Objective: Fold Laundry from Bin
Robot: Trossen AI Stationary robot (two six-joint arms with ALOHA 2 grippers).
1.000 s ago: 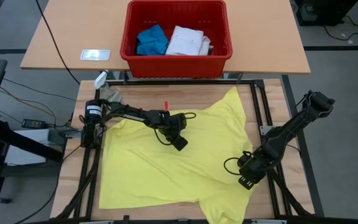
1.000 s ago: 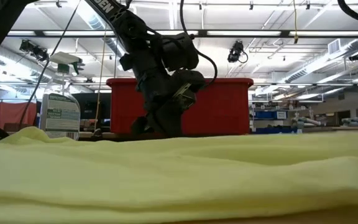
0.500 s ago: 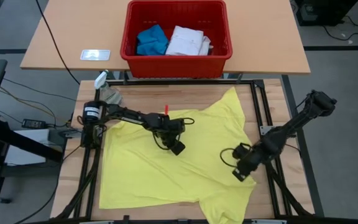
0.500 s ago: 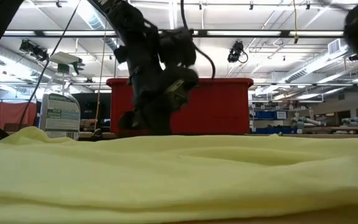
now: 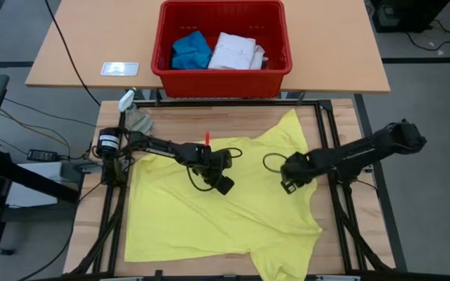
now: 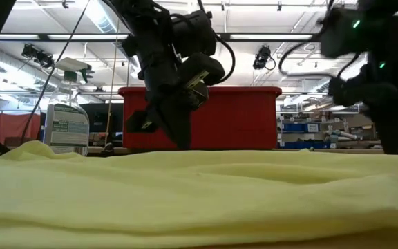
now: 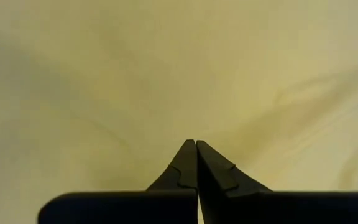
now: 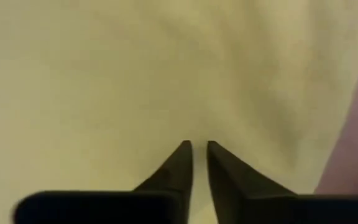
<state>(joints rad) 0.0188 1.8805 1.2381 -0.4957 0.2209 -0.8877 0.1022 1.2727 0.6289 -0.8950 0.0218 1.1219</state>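
The bright yellow T-shirt [image 5: 233,211] lies spread flat on the near table. My left gripper [image 5: 226,186] is shut over the shirt's middle, slanting down, with nothing between its fingers [image 7: 196,144]. My right gripper [image 5: 289,181] points straight down over the shirt's right half, its fingertips [image 8: 196,146] a narrow gap apart with only flat cloth showing beyond them. The red bin [image 5: 162,74] stands on the far table. A blue piece [image 5: 190,51] and a white shirt [image 5: 237,51] lie inside it. My left gripper's shut fingers [image 6: 184,142] point down at the T-shirt's middle. In the low view the nearer cloth hides their ends, so I cannot tell whether they touch it. My right gripper [image 6: 391,142] shows blurred there, and I cannot tell whether it touches the cloth.
A spray bottle [image 5: 127,101] stands at the near table's far left corner. A white card [image 5: 119,69] lies on the far table, left of the bin. Black frame rails [image 5: 330,140] run along the near table's edges, and a small red mark [image 5: 208,136] sits beyond the shirt's far edge.
My right gripper has swung from the shirt's near right sleeve toward the far edge and the left, and is now over the shirt's right half. My left gripper has rolled a little and stays over the shirt's middle. The shirt lies as before.
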